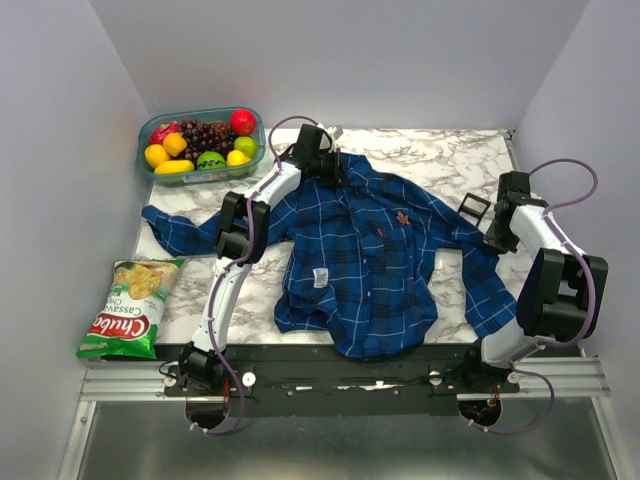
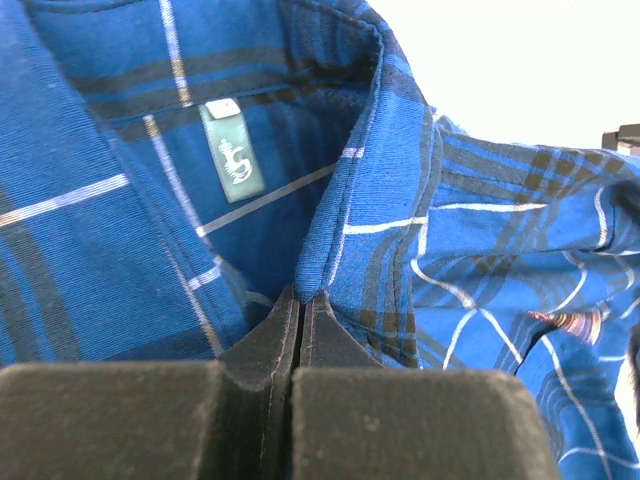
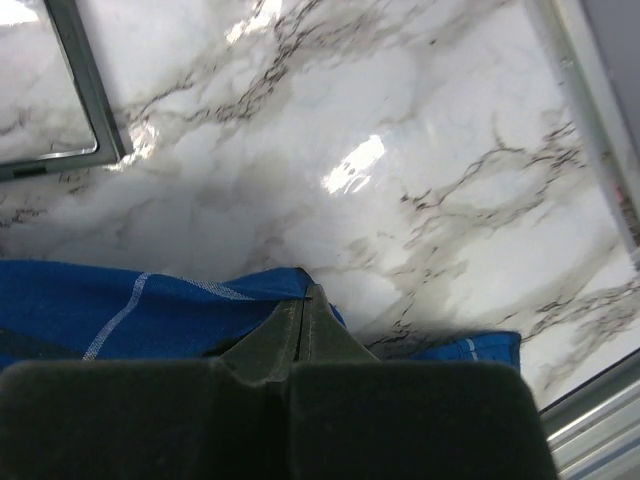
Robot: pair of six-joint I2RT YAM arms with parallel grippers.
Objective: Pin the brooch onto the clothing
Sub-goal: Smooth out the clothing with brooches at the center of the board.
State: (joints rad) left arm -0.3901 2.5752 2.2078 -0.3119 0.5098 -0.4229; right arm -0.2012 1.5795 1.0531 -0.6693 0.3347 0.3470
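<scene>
The clothing (image 1: 355,255), a blue plaid shirt, lies spread on the marble table, collar at the far side. The brooch (image 1: 403,217), a tiny salmon-red pin, sits on the shirt's left chest; it also shows blurred in the left wrist view (image 2: 565,322). My left gripper (image 1: 335,166) is at the collar (image 2: 350,190), its jaws closed on the collar's folded edge (image 2: 302,295). My right gripper (image 1: 497,236) is at the left sleeve (image 3: 150,310), its jaws closed on the blue fabric's edge (image 3: 303,295).
A clear container of fruit (image 1: 200,145) stands at the far left. A green chips bag (image 1: 130,308) lies at the near left. A small black square frame (image 1: 474,208) lies beside the left sleeve, also in the right wrist view (image 3: 85,90). The table's right edge (image 3: 590,110) is close.
</scene>
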